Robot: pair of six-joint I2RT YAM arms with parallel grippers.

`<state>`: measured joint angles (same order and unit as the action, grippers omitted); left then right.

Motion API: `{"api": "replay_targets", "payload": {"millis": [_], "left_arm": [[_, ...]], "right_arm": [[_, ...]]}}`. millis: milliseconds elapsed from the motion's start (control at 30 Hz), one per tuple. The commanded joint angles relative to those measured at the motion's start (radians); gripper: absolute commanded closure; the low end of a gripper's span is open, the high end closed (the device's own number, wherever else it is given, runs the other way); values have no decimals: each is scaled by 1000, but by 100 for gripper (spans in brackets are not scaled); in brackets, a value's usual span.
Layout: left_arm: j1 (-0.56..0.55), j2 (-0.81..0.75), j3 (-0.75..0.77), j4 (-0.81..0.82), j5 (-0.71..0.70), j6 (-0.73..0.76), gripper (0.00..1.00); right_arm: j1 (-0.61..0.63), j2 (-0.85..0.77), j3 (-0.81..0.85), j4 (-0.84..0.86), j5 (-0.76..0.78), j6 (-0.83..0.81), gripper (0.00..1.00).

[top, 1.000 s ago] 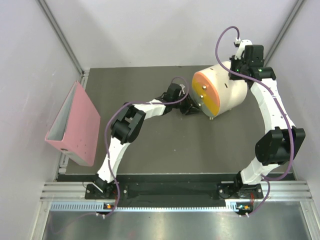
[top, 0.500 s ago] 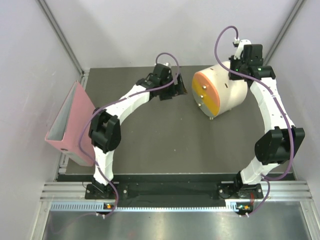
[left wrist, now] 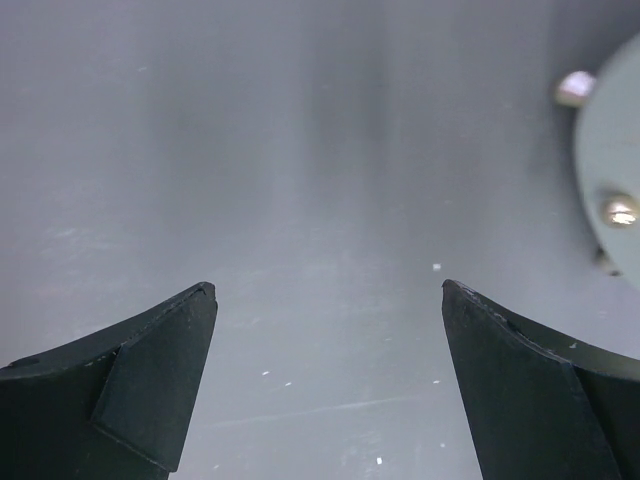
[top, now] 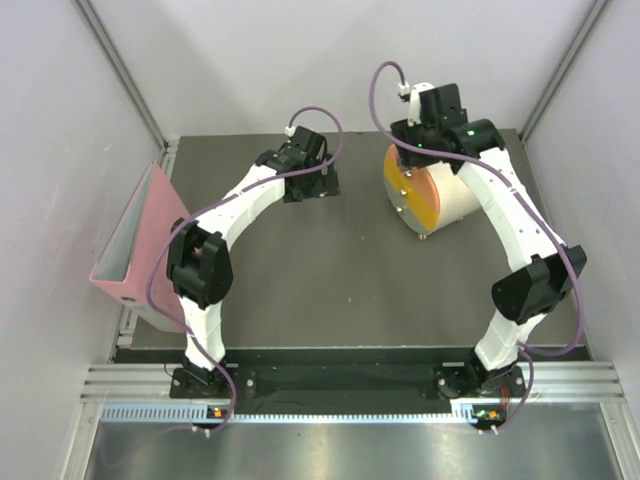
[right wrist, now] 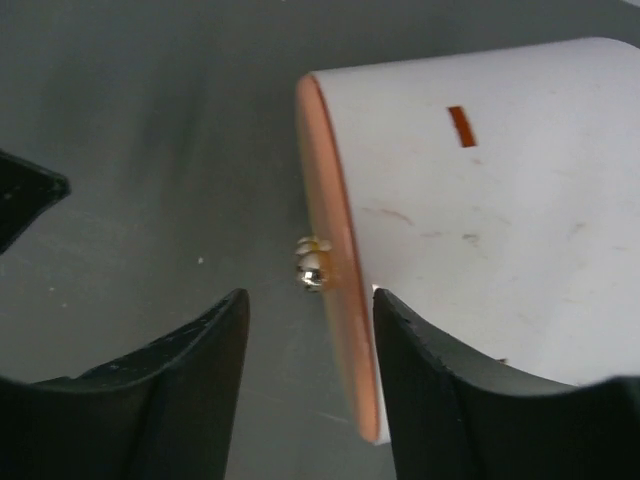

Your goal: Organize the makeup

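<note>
No makeup shows in any view. My left gripper [top: 312, 186] hangs open over bare dark table, left of the cream box [top: 458, 196], with nothing between its fingers [left wrist: 170, 360]. The box's front with a metal knob [left wrist: 620, 210] shows at the right edge of the left wrist view. My right gripper [top: 413, 163] is open above the box's orange-yellow drawer front [top: 412, 192]. In the right wrist view the gripper [right wrist: 310, 300] has its jaws on either side of the drawer front's edge [right wrist: 340, 300], with a small knob [right wrist: 313, 270] between them. Whether they touch it I cannot tell.
A pink binder [top: 150, 245] stands open at the table's left edge. The cream box [right wrist: 490, 220] stands upright at the back right, its drawer front facing left. Grey walls close the back and sides.
My left gripper pulled away from the drawer front, moved back and left, and opened. My right gripper came from the top of the box to its front edge and opened.
</note>
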<state>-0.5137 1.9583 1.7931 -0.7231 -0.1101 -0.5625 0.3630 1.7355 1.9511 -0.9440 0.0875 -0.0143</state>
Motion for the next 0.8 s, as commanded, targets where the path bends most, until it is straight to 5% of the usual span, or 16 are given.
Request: {"api": "replay_targets", "payload": {"millis": [0, 333, 600, 767], "left_arm": [[53, -81, -30, -75, -50, -5, 1], [245, -150, -166, -84, 20, 19, 1], [267, -174, -198, -79, 85, 93, 1], [268, -197, -233, -55, 98, 102, 1]], "right_arm": [[73, -17, 58, -21, 37, 46, 36], [197, -106, -158, 143, -65, 161, 20], [293, -134, -308, 261, -84, 209, 0], [336, -132, -343, 304, -80, 240, 0]]}}
